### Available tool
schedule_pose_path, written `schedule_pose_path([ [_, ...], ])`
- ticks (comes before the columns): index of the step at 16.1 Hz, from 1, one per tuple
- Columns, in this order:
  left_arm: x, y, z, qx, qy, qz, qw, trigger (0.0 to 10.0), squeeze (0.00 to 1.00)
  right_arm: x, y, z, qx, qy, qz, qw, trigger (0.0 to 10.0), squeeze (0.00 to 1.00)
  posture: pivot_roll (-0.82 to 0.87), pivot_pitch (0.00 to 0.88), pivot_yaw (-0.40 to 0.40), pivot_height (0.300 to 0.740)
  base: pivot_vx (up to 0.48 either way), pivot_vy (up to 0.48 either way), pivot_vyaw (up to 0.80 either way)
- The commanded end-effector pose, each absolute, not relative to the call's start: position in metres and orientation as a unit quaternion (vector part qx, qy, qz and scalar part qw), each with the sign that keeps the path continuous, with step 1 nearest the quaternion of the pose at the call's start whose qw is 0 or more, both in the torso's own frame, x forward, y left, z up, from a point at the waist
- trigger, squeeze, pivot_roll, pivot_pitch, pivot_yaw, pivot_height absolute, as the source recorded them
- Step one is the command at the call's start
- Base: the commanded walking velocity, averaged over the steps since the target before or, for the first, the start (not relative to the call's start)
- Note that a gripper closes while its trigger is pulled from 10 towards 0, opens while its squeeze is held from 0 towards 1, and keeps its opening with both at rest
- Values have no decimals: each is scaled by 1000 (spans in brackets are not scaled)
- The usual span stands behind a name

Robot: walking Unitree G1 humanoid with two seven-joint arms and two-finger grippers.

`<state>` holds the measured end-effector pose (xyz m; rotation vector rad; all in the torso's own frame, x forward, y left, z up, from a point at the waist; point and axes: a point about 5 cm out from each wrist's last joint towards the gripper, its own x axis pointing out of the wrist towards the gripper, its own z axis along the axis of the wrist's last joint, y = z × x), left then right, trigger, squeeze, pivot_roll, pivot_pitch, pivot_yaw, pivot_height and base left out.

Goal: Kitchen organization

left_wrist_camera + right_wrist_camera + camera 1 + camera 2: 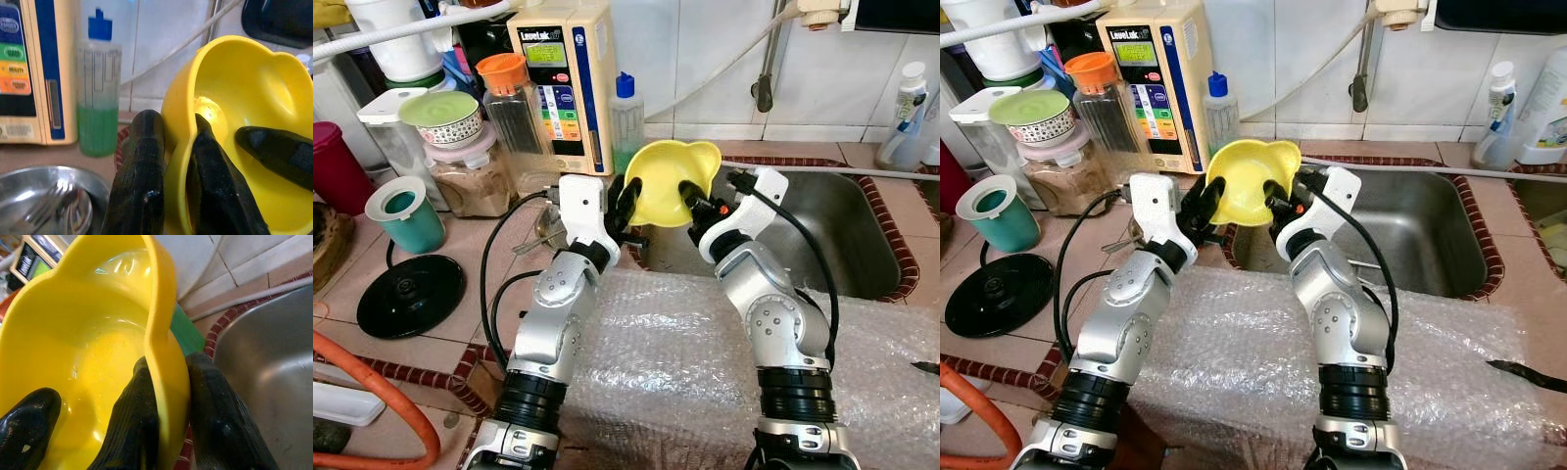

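Bubble wrap covers the near counter, and beyond it both claws grasp a yellow bowl held tilted over the sink's left edge, left gripper clenched on its left rim, right gripper on its right rim.

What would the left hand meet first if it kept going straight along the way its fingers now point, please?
Leaving aside the yellow bowl that the left hand already grips by the rim, the first thing ahead looks like the tiled wall, though depth is hard to judge.
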<state>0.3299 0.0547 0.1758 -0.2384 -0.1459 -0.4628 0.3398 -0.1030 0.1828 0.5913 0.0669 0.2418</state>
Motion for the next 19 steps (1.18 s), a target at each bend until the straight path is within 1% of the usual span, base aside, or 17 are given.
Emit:
schedule_pose_path([
  [1,324,48,192,-137,-110,-268,947,10000,1000,340,-118,166,276,61,68,957,0,0,-55,0,123,740,0,0,0],
  [5,320,44,191,-139,-98,-290,942,10000,1000,344,-134,154,252,77,-1,965,0,0,-48,0,127,740,0,0,0],
  [7,312,40,172,-125,-44,-330,935,10000,1000,350,-157,154,192,59,-67,977,0,0,-48,0,130,740,0,0,0],
  [10,303,42,159,-111,-7,-362,925,10000,1000,357,-170,157,132,38,-80,987,0,0,-43,0,127,740,0,0,0],
  [11,301,42,155,-95,1,-371,924,10000,1000,360,-173,156,76,31,-76,994,0,0,-38,0,126,740,0,0,0],
  [12,299,43,152,-87,14,-381,920,10000,1000,363,-176,152,39,30,-75,996,0,0,-31,0,125,740,0,0,0],
  [14,296,45,150,-75,25,-388,918,10000,1000,365,-184,143,-29,38,-81,996,0,0,-23,0,125,740,0,0,0],
  [15,295,47,148,-63,27,-389,919,10000,1000,366,-191,139,-51,44,-89,994,0,0,-18,0,125,740,0,0,0],
  [16,294,49,147,-59,30,-387,920,10000,1000,367,-199,136,-91,45,-98,990,0,0,-12,0,126,740,0,0,0],
  [17,293,51,146,-56,31,-385,921,10000,1000,367,-205,136,-112,44,-104,987,0,0,-8,0,125,740,0,0,0],
  [19,293,54,145,-46,37,-382,922,10000,1000,365,-228,128,-142,64,-131,979,0,0,-3,0,125,740,0,0,0],
])
